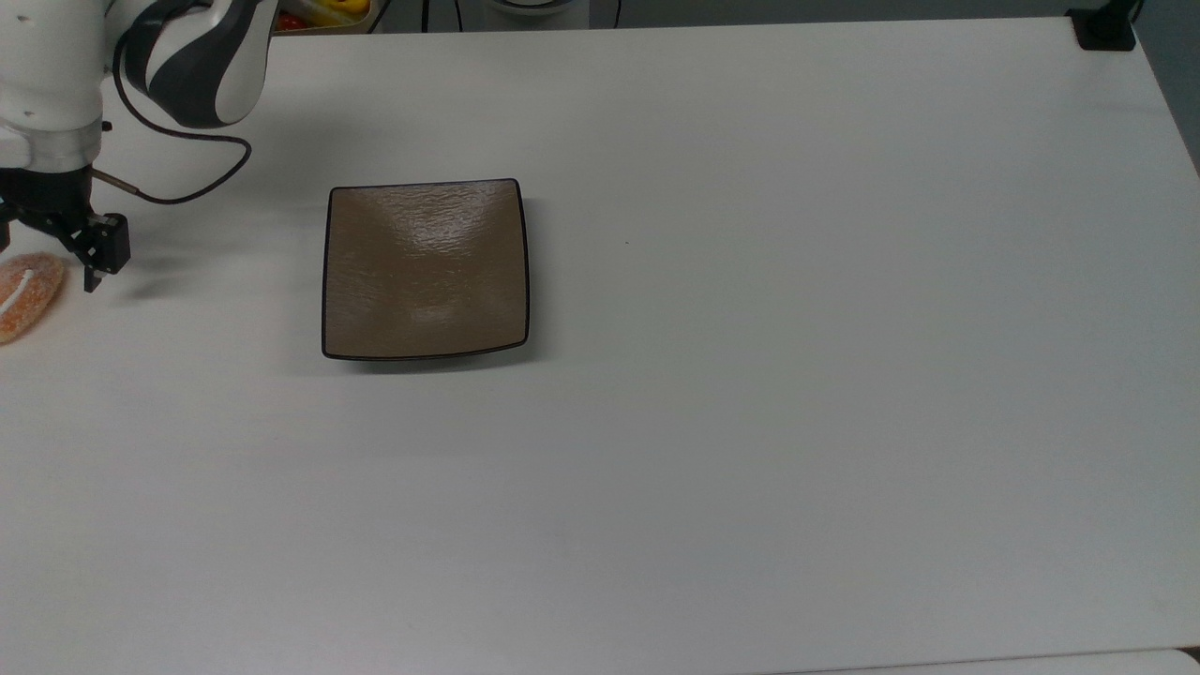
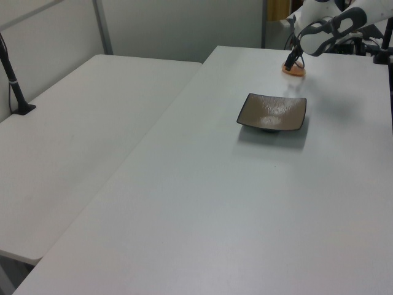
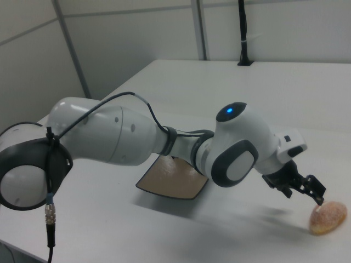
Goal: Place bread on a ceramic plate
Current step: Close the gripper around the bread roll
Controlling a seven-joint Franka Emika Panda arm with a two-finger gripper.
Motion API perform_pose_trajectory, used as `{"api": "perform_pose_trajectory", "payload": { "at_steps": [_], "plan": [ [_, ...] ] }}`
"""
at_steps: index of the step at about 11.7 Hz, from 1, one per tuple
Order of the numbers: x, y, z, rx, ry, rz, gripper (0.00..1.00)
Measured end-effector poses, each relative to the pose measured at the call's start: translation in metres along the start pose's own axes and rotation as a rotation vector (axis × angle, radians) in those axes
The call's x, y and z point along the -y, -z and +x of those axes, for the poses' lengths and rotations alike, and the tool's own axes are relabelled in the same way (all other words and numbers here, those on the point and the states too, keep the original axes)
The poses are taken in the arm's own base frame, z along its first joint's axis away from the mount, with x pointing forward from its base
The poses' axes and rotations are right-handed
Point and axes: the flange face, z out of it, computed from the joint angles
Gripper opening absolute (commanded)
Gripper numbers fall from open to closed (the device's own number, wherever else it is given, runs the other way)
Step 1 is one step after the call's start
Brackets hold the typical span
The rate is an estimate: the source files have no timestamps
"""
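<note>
Gripper [image 1: 42,255] down low at the top view's far left edge, black fingers spread apart and straddling the upper end of the bread [image 1: 26,295], nothing clamped between them as far as the views show; one finger [image 1: 105,251] stands clear to the top view's right of the roll, the other runs off the frame edge. From the right view the gripper [image 3: 307,192] sits just above and beside the bread [image 3: 328,217], fingertips pointing down toward it, whether they touch the crust I cannot tell. Arm [image 3: 137,137] stretches long and nearly level across the white table [image 1: 750,422] in the right view, big white links leading out to a wrist with a blue light, a black cable looping alongside. In the left view the gripper [image 2: 293,59] hangs right over the bread [image 2: 294,69] at the far end of the table. Bread lies flat on the tabletop, an orange sugary oval, its long axis running diagonally in the top view from upper right to lower left, white stripe following that same line. Ceramic plate [image 1: 427,270], square and glossy brown, sits bare on the table well to the top view's right of the roll; in the left view the plate [image 2: 272,112] is nearer the camera than the bread, the two clearly apart.
</note>
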Motion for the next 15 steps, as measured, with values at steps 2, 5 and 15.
{"api": "perform_pose_trajectory", "payload": {
  "at_steps": [2,5,15],
  "plan": [
    [-0.01,-0.011,-0.003,-0.015,-0.012,-0.016,1.0],
    [-0.025,-0.024,-0.009,-0.021,-0.027,-0.037,1.0],
    [-0.021,-0.05,-0.011,-0.005,-0.016,-0.042,0.21]
  ]
}}
